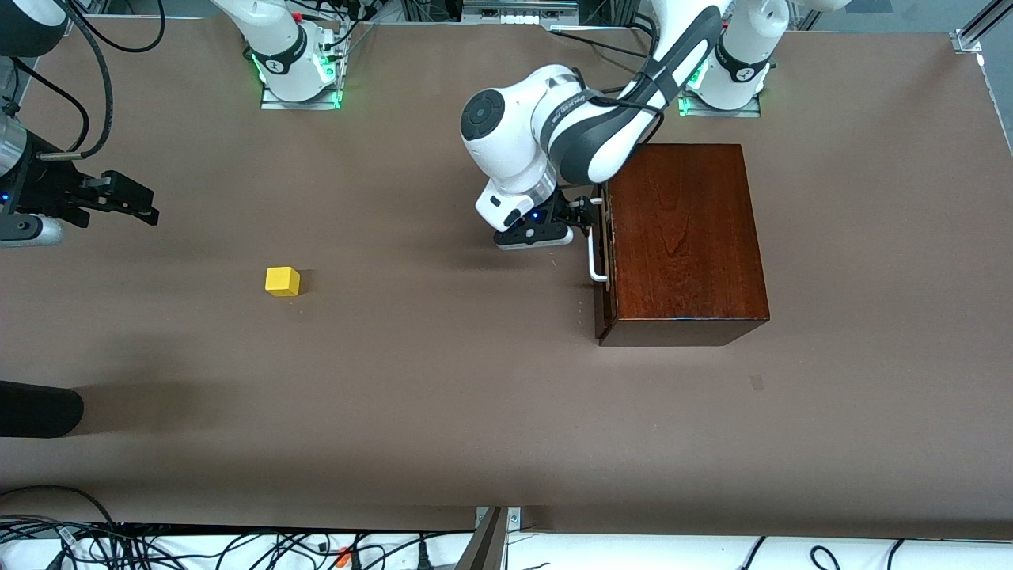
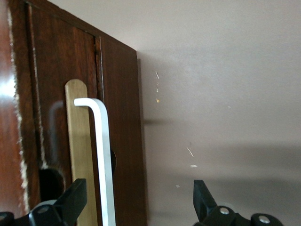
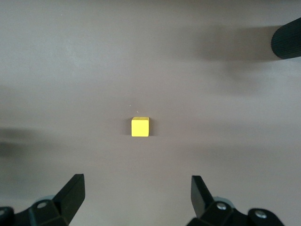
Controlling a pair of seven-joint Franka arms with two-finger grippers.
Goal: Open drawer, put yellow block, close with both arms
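The dark reddish-brown wooden box (image 1: 682,237) stands toward the left arm's end of the table. Its drawer (image 1: 606,261) is pushed in, and the white bar handle (image 1: 595,249) faces the table's middle. My left gripper (image 1: 589,218) is open at the handle. In the left wrist view the handle (image 2: 104,155) runs between the open fingers (image 2: 70,202), close to one of them, with nothing gripped. The yellow block (image 1: 282,281) lies on the table toward the right arm's end. My right gripper (image 1: 150,207) is open and empty, up in the air. Its wrist view shows the block (image 3: 140,127) ahead of the gripper (image 3: 138,193).
A black rounded object (image 1: 38,409) juts in at the table's edge toward the right arm's end, nearer to the front camera than the block; it also shows in the right wrist view (image 3: 287,40). Cables (image 1: 237,546) lie along the front edge.
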